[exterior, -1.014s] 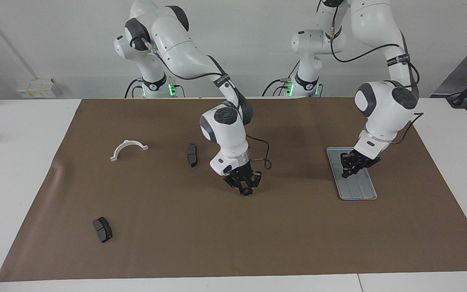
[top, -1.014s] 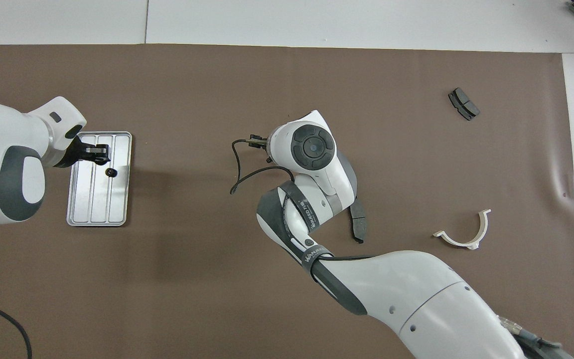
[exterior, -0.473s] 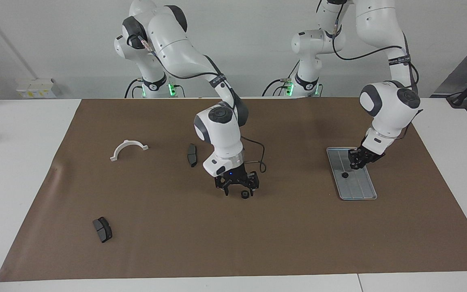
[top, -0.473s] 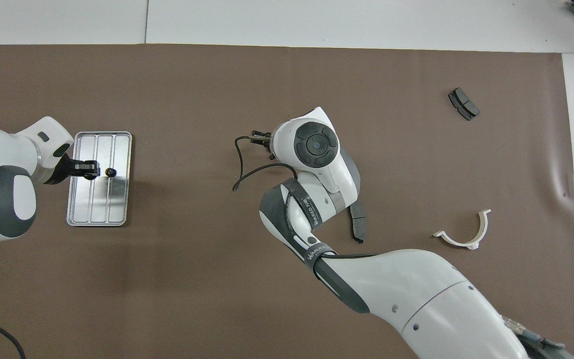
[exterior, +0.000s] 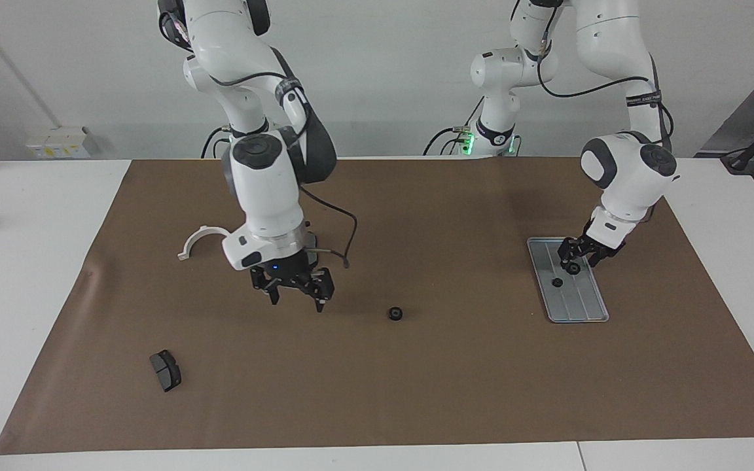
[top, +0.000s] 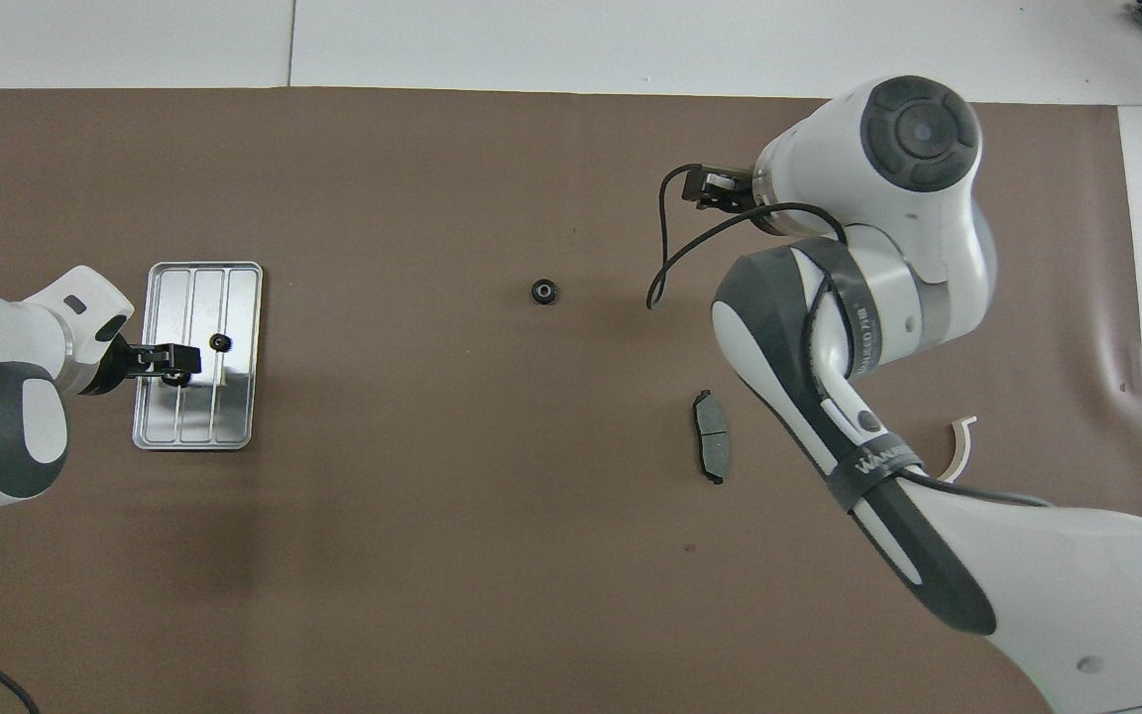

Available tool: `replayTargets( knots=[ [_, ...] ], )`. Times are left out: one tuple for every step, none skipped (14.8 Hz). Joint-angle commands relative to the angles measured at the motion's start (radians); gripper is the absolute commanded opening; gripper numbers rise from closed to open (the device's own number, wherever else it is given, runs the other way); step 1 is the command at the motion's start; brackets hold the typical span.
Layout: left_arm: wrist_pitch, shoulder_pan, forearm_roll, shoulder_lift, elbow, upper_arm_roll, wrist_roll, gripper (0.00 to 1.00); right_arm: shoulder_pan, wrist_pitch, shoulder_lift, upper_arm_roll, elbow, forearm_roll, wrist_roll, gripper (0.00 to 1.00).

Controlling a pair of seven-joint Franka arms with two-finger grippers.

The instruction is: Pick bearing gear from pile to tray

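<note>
Two small black gears lie in the ribbed silver tray (exterior: 596,307) at the left arm's end of the mat; gears (top: 221,342) and tray (top: 239,416) also show from overhead. My left gripper (exterior: 573,263) hangs open and empty just over the tray (top: 172,362). A third black gear (exterior: 395,313) lies alone at mid-mat (top: 544,292). My right gripper (exterior: 295,297) is wide open and empty above the mat, off toward the right arm's end from that gear. From overhead its fingers show beside its own wrist (top: 918,129).
A white half-ring bracket (exterior: 203,237) and a dark brake pad (exterior: 166,370) lie toward the right arm's end. Another brake pad (top: 711,448) lies nearer the robots than the loose gear; the right hand mostly hides it in the facing view. The brown mat (exterior: 482,392) covers the table.
The right gripper opened, left a gear at mid-mat and swung away toward the right arm's end. The left gripper moved down toward the tray, leaving a gear in it.
</note>
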Motion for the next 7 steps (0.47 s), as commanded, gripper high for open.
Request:
replayTargets(
  knots=[
    [-0.011,-0.006,-0.02,-0.027,0.013,-0.004,0.015,1.0,-0.074,-0.087,-0.076,0.015,-0.031,-0.014,-0.093,1.0],
    [-0.035,-0.009,-0.017,-0.024,0.041,-0.008,0.016,1.0,-0.099,-0.108,-0.101,0.017,-0.029,-0.014,-0.109,1.0],
    [-0.044,-0.016,-0.014,-0.016,0.065,-0.012,0.021,1.0,-0.111,-0.128,-0.125,0.017,-0.029,-0.014,-0.133,1.0],
    [-0.043,-0.053,-0.012,-0.013,0.076,-0.012,0.024,1.0,-0.123,-0.156,-0.151,0.017,-0.029,-0.012,-0.164,1.0],
    [-0.042,-0.082,-0.012,-0.01,0.087,-0.012,0.022,1.0,-0.139,-0.19,-0.185,0.017,-0.029,-0.009,-0.184,1.0],
    [-0.045,-0.111,-0.012,-0.007,0.102,-0.012,0.021,1.0,-0.154,-0.225,-0.214,0.017,-0.029,0.0,-0.191,1.0],
    [-0.046,-0.153,-0.012,0.004,0.119,-0.011,0.015,1.0,-0.163,-0.266,-0.245,0.017,-0.028,0.003,-0.193,1.0]
  ],
)
